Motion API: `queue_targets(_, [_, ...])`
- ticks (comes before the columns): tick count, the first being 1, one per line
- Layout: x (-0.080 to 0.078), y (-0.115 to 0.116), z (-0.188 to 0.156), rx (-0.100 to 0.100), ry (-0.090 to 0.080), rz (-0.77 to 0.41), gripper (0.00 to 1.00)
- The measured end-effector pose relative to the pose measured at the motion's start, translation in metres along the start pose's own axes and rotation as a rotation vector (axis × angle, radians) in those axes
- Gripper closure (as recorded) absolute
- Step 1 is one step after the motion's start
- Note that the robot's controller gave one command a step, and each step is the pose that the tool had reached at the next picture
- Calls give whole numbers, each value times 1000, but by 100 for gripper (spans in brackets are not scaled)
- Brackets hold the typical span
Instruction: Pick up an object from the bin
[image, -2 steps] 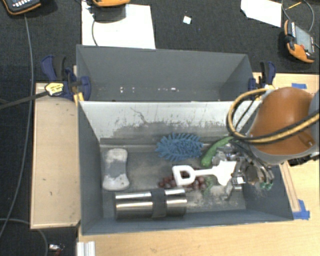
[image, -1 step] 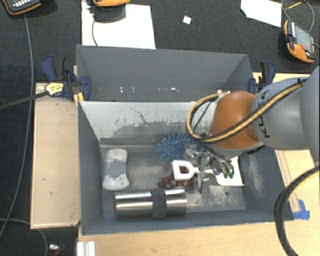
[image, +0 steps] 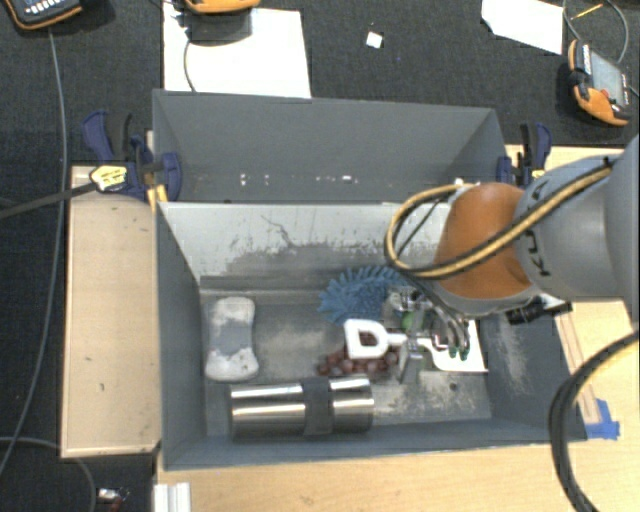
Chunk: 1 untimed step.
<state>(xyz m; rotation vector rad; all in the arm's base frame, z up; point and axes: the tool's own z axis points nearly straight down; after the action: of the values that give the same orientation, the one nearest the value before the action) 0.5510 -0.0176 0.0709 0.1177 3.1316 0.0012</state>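
Right of the bin's (image: 290, 335) middle, your hand (image: 415, 345) hangs low; you cannot tell whether it is clenched. The white piece (image: 365, 339) lies just beside it, toward the view's left, long axis pointing at the hand.

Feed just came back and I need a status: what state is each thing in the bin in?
gripper: low in the bin, right of centre.
white plastic piece: on the floor, right beside the gripper.
blue spiky ball: resting at the back wall.
dark red cluster: on the floor, just in front of the white piece.
metal cylinder: on its side along the front wall.
pale lump: lying at the left, apart.
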Motion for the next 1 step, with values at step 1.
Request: queue_targets(1, [-26, 75, 1, 0, 14, -37, 0])
